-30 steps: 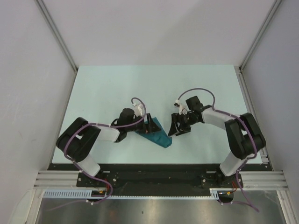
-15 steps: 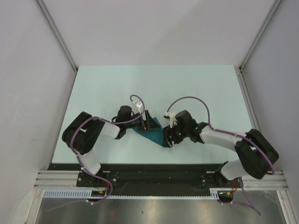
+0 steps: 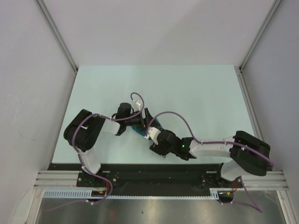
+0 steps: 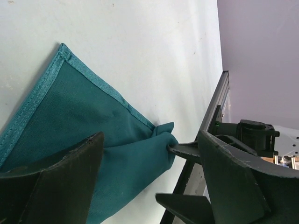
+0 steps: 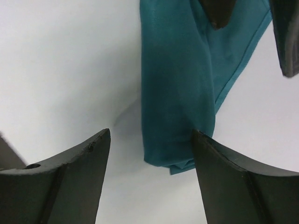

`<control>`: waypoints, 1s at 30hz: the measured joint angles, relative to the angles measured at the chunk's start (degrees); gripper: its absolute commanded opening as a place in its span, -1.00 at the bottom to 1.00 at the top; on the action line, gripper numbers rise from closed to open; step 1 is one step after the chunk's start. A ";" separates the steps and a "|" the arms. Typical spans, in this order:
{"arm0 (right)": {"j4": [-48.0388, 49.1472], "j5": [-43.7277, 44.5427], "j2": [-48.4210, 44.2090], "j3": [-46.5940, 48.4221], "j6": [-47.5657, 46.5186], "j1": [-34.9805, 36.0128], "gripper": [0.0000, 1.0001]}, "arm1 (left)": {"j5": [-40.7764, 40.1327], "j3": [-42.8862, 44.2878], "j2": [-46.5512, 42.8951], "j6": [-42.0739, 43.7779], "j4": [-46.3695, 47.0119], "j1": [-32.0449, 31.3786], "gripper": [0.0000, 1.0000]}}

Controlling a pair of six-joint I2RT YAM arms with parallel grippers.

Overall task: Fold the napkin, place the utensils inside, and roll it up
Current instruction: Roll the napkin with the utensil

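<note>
The bunched teal napkin (image 5: 177, 93) lies on the counter (image 5: 56, 56) near its front edge, with the left end effector (image 4: 149, 140) and right end effector (image 5: 150, 135) both spread wide, facing each other across it.

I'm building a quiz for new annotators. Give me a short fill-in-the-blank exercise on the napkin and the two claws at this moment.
1. The jaws of the right claw stand ____.
2. In the right wrist view, the near end of the teal napkin lies ____ that claw's two fingers.
3. The left claw hangs over the napkin with jaws wide apart, gripping ____.

Missing words: open; between; nothing
</note>
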 measured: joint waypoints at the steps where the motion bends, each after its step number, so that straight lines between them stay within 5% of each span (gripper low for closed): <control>1: 0.42 2.27 1.33 0.11 -1.29 0.79 0.47 | 0.09 0.07 0.11 0.02 -0.02 0.07 0.78; 9: 3.41 15.63 8.63 3.80 -6.54 4.50 0.38 | 0.79 0.15 0.17 0.11 -0.13 0.31 0.77; 12: 4.85 18.32 10.54 4.68 -8.07 4.79 0.26 | 1.07 0.44 0.17 0.39 -0.70 0.37 0.77; 14: 5.33 18.91 11.26 4.94 -8.59 4.70 -0.02 | 1.11 0.63 0.17 0.44 -1.16 0.42 0.77; 24: -2.27 6.73 13.27 10.73 -10.03 0.33 -0.63 | 0.66 1.27 -1.01 1.44 -4.44 1.38 0.81; 27: -5.64 2.27 13.51 12.90 -9.88 -1.55 -1.00 | -0.87 1.77 -2.34 1.62 -8.00 2.86 0.83; 30: -9.20 -2.80 13.84 15.17 -9.46 -3.82 -1.00 | -3.21 3.43 -3.96 2.05 -13.64 5.66 0.84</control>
